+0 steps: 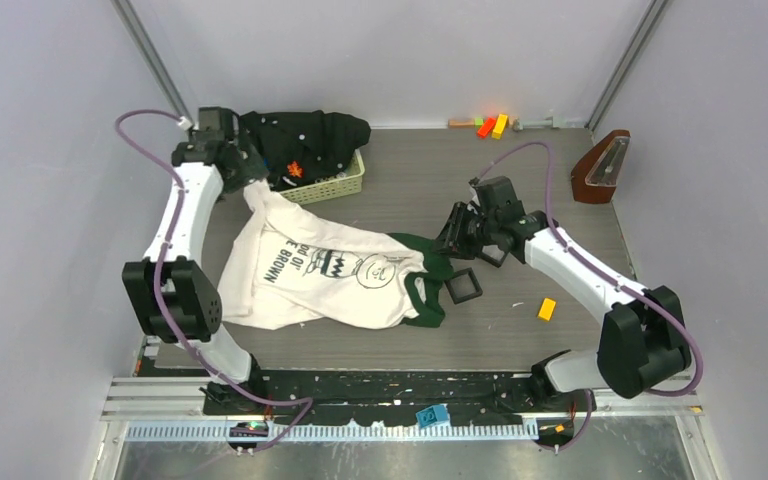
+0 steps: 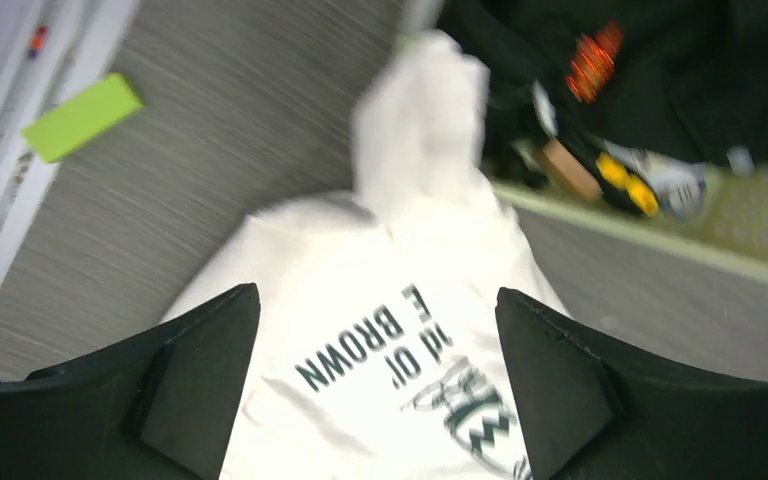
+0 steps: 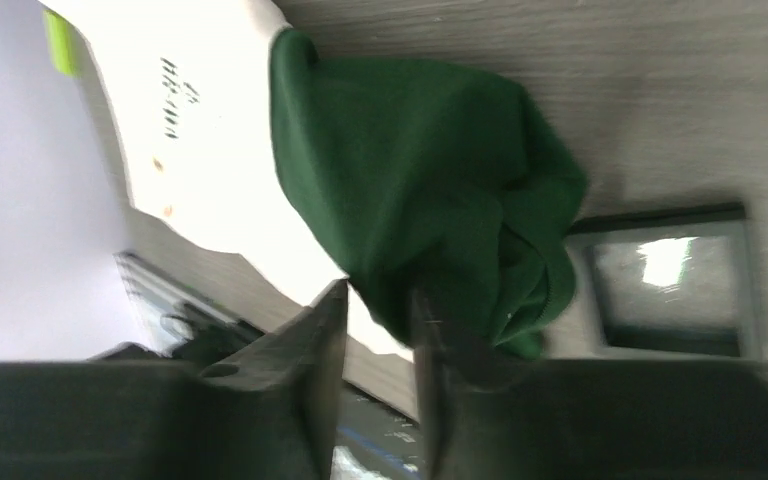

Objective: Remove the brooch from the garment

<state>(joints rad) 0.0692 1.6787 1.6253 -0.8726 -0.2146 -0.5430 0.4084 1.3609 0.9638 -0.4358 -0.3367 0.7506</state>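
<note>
The cream-white garment [image 1: 305,275] with dark green sleeves lies spread on the table, printed side up; it also shows in the left wrist view [image 2: 380,300]. I cannot make out a brooch on it. My left gripper [image 1: 247,178] is open and empty, hovering over the garment's upper part [image 2: 377,300] by the basket. My right gripper [image 1: 453,240] hangs over the bunched green sleeve [image 3: 430,190]. Its jaws stand a narrow gap apart [image 3: 378,290] with nothing seen between them.
A pale green basket [image 1: 340,187] at the back left holds a black garment [image 1: 310,135] with an orange ornament [image 1: 295,169]. A black square box [image 1: 463,286] lies beside the sleeve. An orange block [image 1: 547,309], coloured blocks [image 1: 490,125] and a brown metronome [image 1: 601,168] lie to the right.
</note>
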